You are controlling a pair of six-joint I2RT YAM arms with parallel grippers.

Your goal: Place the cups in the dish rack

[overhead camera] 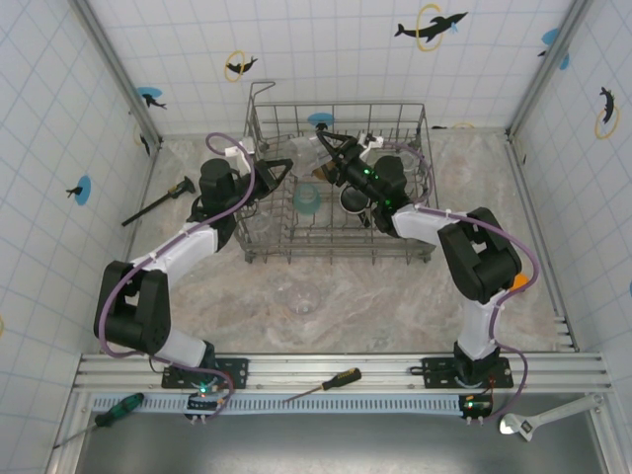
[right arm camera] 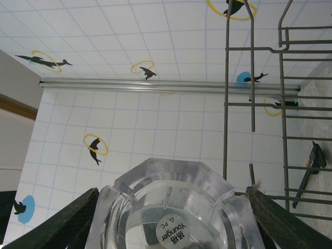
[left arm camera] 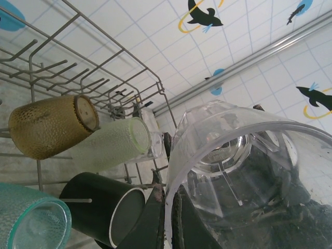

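While both arms reach over the dish rack (overhead camera: 338,259) in the top view, your left hand (overhead camera: 265,170) and right hand (overhead camera: 331,148) face each other above its far half. One loose tumbler (overhead camera: 301,296) stands on the surface (overhead camera: 395,306) in front of the rack. From the left wrist, you see that hand clamped on the wall of a clear cup (left arm camera: 244,171), its mouth toward the camera. Beyond it, the amber cup (left arm camera: 52,124), pale green cup (left arm camera: 111,142), dark mug (left arm camera: 104,207) and light blue cup (left arm camera: 28,220) already lie among the tines. From the right wrist, a clear faceted base sits between that hand's fingers (right arm camera: 59,223), which lie against both its sides, so it reads as clamped on the clear cup too. You look to be mid-handover, or steadying the cup for seating. Next, by my judgement, one hand must let go before the other tips the cup mouth-down onto free tines, clear of its neighbours.
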